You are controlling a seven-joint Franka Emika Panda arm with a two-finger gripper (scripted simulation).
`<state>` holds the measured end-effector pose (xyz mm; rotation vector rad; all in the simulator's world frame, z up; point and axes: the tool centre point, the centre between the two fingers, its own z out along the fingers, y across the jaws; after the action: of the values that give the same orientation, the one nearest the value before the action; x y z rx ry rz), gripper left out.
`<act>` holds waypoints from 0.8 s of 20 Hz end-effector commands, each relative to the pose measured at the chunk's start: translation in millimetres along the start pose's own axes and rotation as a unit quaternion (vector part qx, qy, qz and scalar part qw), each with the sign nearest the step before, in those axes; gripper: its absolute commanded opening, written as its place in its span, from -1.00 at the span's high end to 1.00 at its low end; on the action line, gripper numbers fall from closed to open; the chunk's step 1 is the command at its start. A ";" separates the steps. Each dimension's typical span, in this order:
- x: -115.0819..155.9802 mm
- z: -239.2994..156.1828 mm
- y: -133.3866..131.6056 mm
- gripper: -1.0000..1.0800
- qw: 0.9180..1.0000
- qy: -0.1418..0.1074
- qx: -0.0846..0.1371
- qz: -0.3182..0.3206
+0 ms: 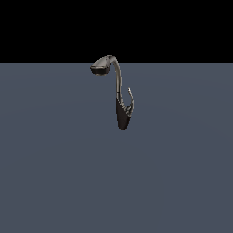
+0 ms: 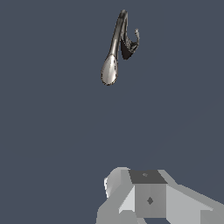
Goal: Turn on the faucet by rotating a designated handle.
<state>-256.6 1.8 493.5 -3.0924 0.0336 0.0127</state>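
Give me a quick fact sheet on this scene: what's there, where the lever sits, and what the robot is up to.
Object: small dark grey-brown metallic faucet with a tapered black base
Neck: tall, thin, arched, ending in a wide flattened spray head
Handle: thin curved silvery-grey lever, on the body's side toward the exterior view's right
Surface: plain grey-blue floor
Robot: only a pale grey part of the arm shows, in the wrist view
Hand: fingers not visible
Contact: none; the arm is well apart from the faucet
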 end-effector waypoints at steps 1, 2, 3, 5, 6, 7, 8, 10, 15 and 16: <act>0.0 0.0 0.0 1.00 1.000 0.000 0.000 0.000; 0.0 -0.2 0.0 1.00 1.000 0.000 0.000 0.000; 0.3 -0.5 0.0 1.00 1.000 0.000 0.000 0.000; 1.2 -1.8 -0.1 1.00 1.000 -0.002 0.001 -0.002; 1.8 -2.9 -0.1 1.00 1.000 -0.003 0.001 -0.003; 2.2 -3.9 -0.1 1.00 1.000 -0.004 0.001 -0.005; 2.5 -4.8 0.0 1.00 1.000 -0.004 0.001 -0.006; 2.4 -5.8 0.1 1.00 1.000 -0.005 0.001 -0.008; 3.7 -5.2 -0.3 1.00 1.000 -0.005 0.003 -0.005; 5.0 -4.9 -0.6 1.00 1.000 -0.006 0.004 -0.003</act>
<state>-252.8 1.8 498.8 -3.0870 0.0163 0.0273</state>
